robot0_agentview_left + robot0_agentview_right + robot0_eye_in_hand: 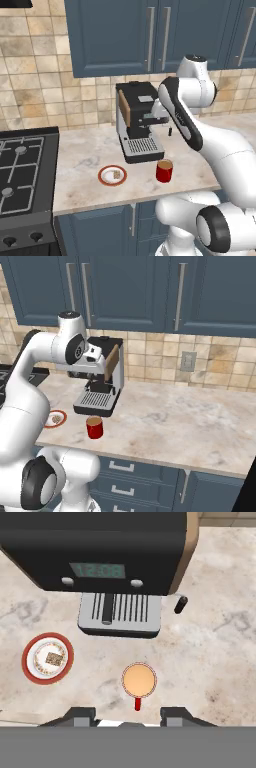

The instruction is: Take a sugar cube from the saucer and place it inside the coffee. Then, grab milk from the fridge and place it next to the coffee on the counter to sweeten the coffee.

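The sugar cube (55, 658) (116, 174) lies tan in the middle of the saucer (24, 659) (100, 176), a white plate with a reddish rim on the counter (215, 637) (85, 150). To its right stands the coffee (139, 679) (164, 171) (94, 427), a red mug with brown liquid. My gripper (129, 714) (169, 131) hangs high above the counter, well above the mug and right of the saucer. It is open, with nothing between its fingers. The milk and the fridge are out of view.
A black-and-silver coffee machine (137, 120) (102, 381) (100, 552) stands right behind the mug and saucer. The black gas stove (22, 170) borders the counter on the left. Blue wall cabinets (115, 35) hang above. Bare counter (175, 416) stretches to the right.
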Robot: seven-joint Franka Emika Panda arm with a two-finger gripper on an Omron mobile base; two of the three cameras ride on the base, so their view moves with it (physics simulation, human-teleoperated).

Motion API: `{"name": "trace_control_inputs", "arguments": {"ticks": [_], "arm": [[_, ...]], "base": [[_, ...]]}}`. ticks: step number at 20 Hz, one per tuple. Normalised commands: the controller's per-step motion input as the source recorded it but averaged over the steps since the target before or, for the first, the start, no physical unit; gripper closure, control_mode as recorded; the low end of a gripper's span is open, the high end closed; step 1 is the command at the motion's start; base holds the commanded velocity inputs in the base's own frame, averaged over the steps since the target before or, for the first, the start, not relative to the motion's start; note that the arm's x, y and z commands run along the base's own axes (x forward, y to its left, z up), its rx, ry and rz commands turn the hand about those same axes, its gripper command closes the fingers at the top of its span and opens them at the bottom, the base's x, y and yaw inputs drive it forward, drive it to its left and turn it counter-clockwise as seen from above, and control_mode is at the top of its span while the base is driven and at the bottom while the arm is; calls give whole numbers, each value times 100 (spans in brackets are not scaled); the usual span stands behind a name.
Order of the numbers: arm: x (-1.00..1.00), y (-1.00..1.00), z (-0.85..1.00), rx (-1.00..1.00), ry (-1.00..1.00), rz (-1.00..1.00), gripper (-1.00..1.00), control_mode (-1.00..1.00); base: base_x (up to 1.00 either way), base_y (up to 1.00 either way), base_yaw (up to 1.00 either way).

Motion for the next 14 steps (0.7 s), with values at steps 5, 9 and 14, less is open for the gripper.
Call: {"name": "trace_control_inputs", "arguments": {"ticks": [5,9,14], "arm": [[-62,12,-12,-1,-11,0,-100,-100],[-18,100,-76,-21,0,-6,-100,-100],[24,95,-86,-20,5,-15,-100,-100]], "base": [[0,0,0],[0,0,0],[0,0,0]]}}
